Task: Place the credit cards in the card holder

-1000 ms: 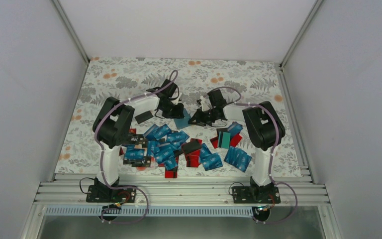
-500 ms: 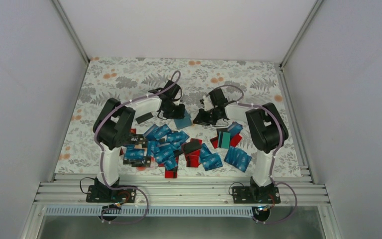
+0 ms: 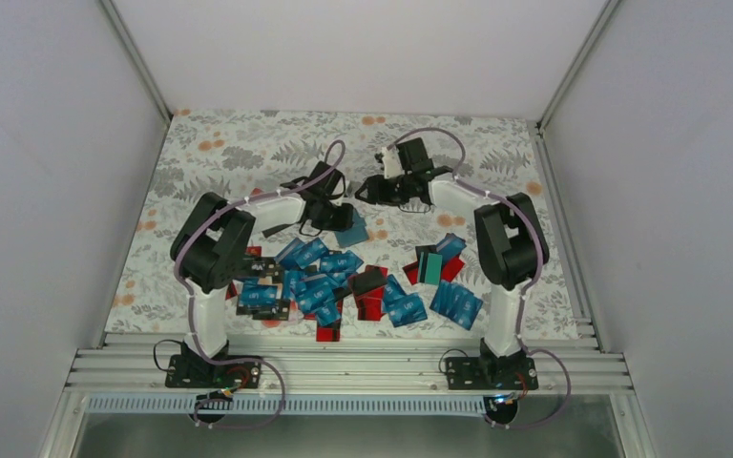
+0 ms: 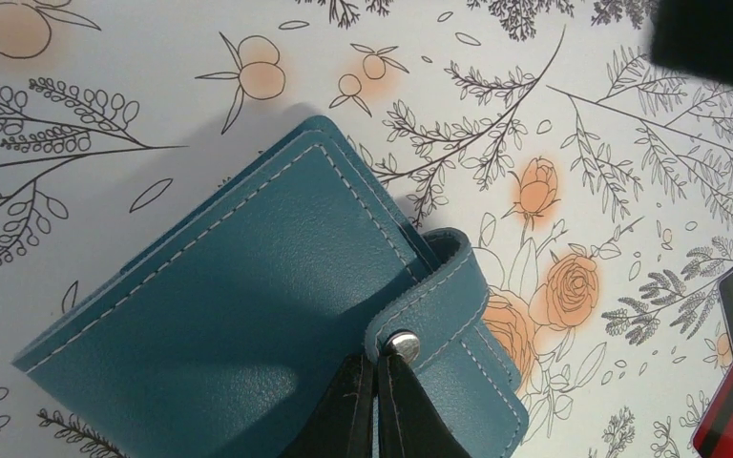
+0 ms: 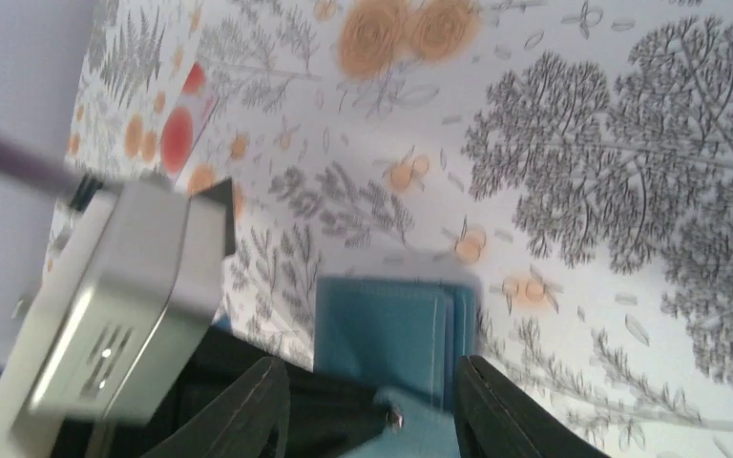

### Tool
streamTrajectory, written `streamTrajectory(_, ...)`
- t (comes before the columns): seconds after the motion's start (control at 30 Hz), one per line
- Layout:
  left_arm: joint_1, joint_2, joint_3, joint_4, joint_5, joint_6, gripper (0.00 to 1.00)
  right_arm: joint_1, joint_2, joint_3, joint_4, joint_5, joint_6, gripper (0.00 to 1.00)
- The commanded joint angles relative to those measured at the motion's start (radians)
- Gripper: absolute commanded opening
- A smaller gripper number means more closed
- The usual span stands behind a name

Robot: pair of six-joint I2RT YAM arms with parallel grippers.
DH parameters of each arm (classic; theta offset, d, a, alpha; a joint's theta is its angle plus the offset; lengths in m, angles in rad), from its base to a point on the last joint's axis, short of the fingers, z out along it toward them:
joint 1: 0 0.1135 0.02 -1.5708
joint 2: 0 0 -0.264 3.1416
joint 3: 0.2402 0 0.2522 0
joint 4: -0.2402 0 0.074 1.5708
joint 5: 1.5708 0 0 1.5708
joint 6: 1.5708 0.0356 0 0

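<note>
Left end effector (image 4: 374, 374) closed against cropped card holder (image 4: 229, 286); right end effector (image 5: 370, 370) apart

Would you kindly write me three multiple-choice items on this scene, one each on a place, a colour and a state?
1. Where is the card holder? A on the floral cloth just beyond the credit cards, at the left claw; B on top of those cards; C on the near metal rail.
2. What colour is it? A red; B black; C teal-blue.
3. How is the right claw? A shut on a card; B open; C shut on nothing.
Answers: 1 A, the left wrist view shows it flat on the cloth at the fingertips; 2 C, both wrist views show teal; 3 B, its fingers stand apart.
</note>
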Motion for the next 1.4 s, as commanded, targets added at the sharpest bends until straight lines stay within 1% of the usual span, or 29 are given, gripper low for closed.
streamTrajectory(0.0,0.004,0.052,-0.112,-0.100,-0.113,0.021,0.02,0.004,0.116,0.085,-0.047,0.006,-0.062,0.51)
streamTrajectory(0.1,0.003,0.038,-0.135,-0.063,-0.099,0.030,0.02,0.005,0.181,0.142,-0.073,-0.008,-0.095,0.57)
streamTrajectory(0.2,0.004,0.035,-0.146,-0.044,-0.086,0.043,0.02,0.012,0.235,0.186,-0.101,-0.022,-0.129,0.61)
streamTrajectory(0.4,0.003,0.036,-0.162,-0.027,-0.083,0.057,0.02,0.048,0.330,0.251,-0.151,-0.043,-0.166,0.61)
streamTrajectory(0.43,0.002,0.036,-0.163,-0.024,-0.081,0.060,0.02,0.052,0.341,0.257,-0.153,-0.046,-0.166,0.60)
streamTrajectory(0.5,0.003,0.036,-0.169,-0.021,-0.081,0.062,0.02,0.061,0.362,0.273,-0.163,-0.056,-0.160,0.54)
streamTrajectory(0.57,0.002,0.033,-0.169,-0.024,-0.084,0.066,0.02,0.067,0.368,0.269,-0.165,-0.068,-0.156,0.42)
streamTrajectory(0.63,0.003,0.030,-0.172,-0.024,-0.090,0.071,0.02,0.070,0.366,0.251,-0.170,-0.070,-0.158,0.34)
streamTrajectory(0.87,0.003,0.036,-0.169,-0.028,-0.092,0.075,0.02,0.069,0.304,0.171,-0.157,-0.055,-0.164,0.14)
streamTrajectory(0.93,0.003,0.034,-0.165,-0.035,-0.096,0.076,0.02,0.069,0.281,0.148,-0.147,-0.064,-0.161,0.06)
streamTrajectory(1.07,0.002,0.030,-0.147,-0.056,-0.106,0.079,0.02,0.069,0.236,0.091,-0.114,-0.063,-0.140,0.05)
streamTrajectory(1.37,0.000,-0.008,-0.083,-0.154,-0.094,0.065,0.02,0.065,0.108,-0.083,-0.020,0.124,0.015,0.04)
